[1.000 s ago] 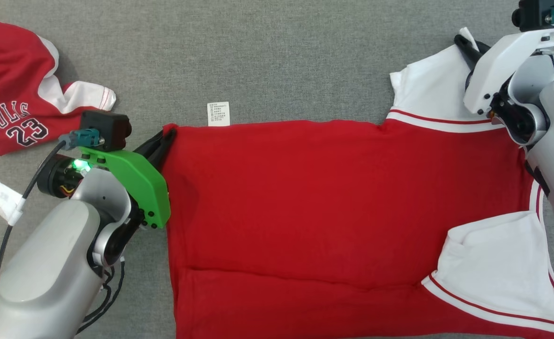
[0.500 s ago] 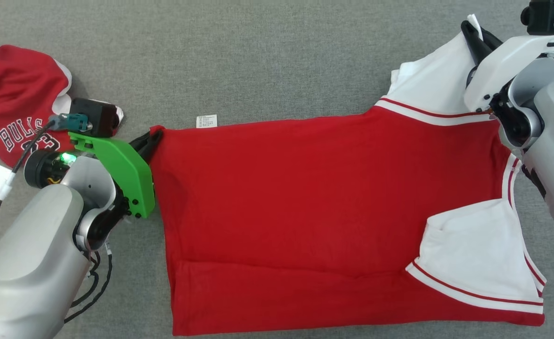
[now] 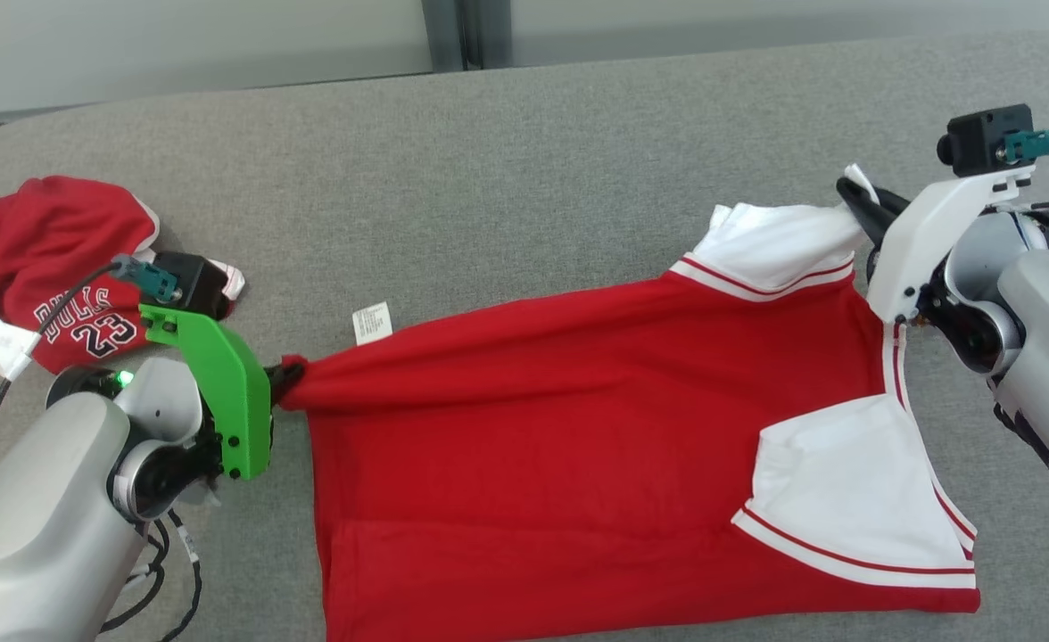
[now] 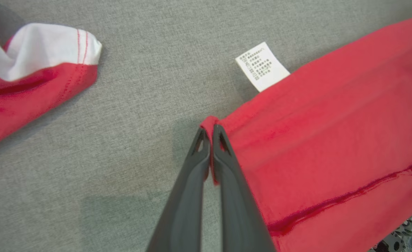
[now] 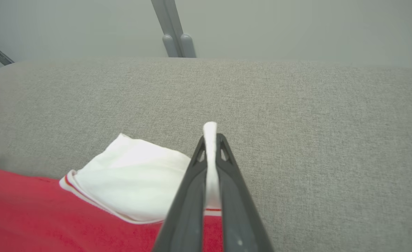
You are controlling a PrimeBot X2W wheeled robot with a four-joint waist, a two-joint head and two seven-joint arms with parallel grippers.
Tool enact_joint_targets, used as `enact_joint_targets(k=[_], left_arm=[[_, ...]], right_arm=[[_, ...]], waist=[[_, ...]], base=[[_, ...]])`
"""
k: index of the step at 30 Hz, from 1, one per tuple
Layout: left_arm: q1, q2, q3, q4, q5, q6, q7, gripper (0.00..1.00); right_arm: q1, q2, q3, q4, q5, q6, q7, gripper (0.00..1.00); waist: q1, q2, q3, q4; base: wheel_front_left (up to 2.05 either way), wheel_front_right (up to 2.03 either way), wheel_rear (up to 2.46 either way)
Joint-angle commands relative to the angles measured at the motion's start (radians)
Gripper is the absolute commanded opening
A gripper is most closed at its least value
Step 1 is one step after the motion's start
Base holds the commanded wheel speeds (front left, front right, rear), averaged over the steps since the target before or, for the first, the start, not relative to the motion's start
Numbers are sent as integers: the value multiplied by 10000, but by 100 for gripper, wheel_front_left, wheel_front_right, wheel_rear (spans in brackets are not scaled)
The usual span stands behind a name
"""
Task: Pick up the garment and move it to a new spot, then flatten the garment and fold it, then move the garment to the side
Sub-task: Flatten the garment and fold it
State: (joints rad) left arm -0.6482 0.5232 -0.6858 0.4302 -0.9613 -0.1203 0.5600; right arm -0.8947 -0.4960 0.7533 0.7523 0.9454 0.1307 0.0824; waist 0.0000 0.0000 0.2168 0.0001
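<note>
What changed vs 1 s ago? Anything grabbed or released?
Both hands have lifted the far edge of the red shirt off the grey surface: the left hand pulls its corner into a bunched point, the right hand raises the white sleeve. Head camera tilted up. Nothing grabbed or released; both grips hold, near hem still flat, Bulls jersey unmoved.

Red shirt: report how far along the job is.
Done: the red shirt is spread open on the grey surface, with no fold made yet. In hand: the left gripper is shut on a hem corner and the right gripper is shut on the white sleeve, with the top edge stretched taut between them. Left: lay it flat, fold it, then move it to the side.
</note>
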Motion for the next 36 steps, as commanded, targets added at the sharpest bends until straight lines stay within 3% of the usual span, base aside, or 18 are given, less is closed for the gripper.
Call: enact_joint_targets(k=[1, 9, 22, 34, 36], left_arm=[[256, 156, -85, -95, -199, -34, 263, 0], [809, 791, -340, -586, -657, -78, 1065, 0], [1652, 1099, -739, -1418, -868, 134, 1700, 0], [1978, 1096, -904, -1634, -1071, 275, 1946, 0], [2072, 1092, -945, -1612, -1143, 281, 2005, 0]], right_arm=[[274, -165, 126, -162, 190, 1, 146, 0], [1156, -968, 711, -1048, 810, 1, 959, 0], [2727, -2045, 973, -2523, 1967, 1, 3117, 0], [3748, -2011, 631, -2886, 1928, 1, 4142, 0], [3879, -1929, 531, -2832, 1855, 1, 4204, 37]], waist=[[0, 0, -574, -205], [0, 0, -1132, -397], [0, 0, -1581, -572], [0, 0, -1574, -677], [0, 0, -1576, -685]], base=[[0, 0, 0], [0, 0, 0], [0, 0, 0], [0, 0, 0], [0, 0, 0]])
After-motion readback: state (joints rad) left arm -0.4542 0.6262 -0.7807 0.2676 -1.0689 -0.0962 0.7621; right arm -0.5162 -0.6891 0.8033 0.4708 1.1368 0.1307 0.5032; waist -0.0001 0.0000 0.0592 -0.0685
